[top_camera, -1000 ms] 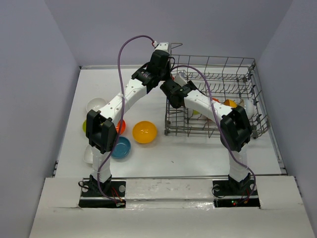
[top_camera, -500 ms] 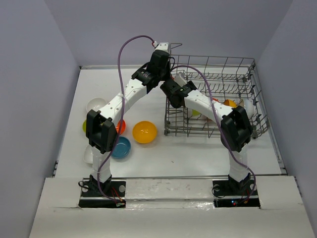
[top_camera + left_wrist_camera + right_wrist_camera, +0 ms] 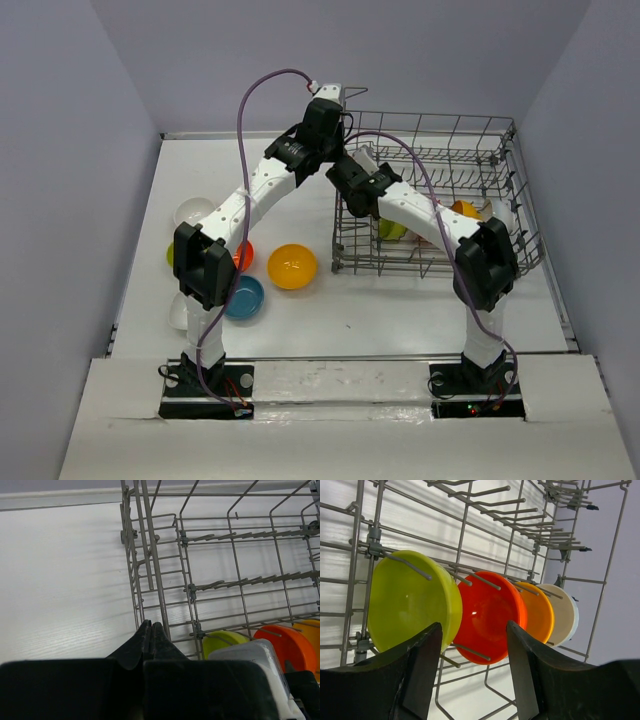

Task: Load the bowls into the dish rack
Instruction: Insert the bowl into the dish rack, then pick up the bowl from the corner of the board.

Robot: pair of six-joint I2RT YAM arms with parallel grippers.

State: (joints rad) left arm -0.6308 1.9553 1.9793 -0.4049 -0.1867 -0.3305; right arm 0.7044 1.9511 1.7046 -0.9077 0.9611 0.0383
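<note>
1. From above, the dish rack stands on the far right part of the table. Inside it, near its left end, is a lime green bowl. Further to the right is an orange-yellow bowl.
2. Left of the dish rack, more bowls lie loose on the table. Among them are a yellow bowl and a blue bowl. The others are partly hidden under the left arm.
3. The left arm rises from its base and leans away and to the right. Its wrist is high over the far left corner of the dish rack. The right arm has its elbow in front of the rack's right half. Its forearm runs to the left, and its wrist is above the rack's left part.
4. In the left wrist view, the fingers of the left end effector are pressed together with nothing between them. Their tip lies before the wires of the rack's left wall.
5. In the right wrist view, the fingers of the right end effector stand apart and hold nothing. Beyond them four bowls stand on edge between the tines, each just beside the next. They are the lime green bowl, a red-orange bowl, the orange-yellow bowl and a white bowl. I cannot tell whether a finger touches the green one.
</note>
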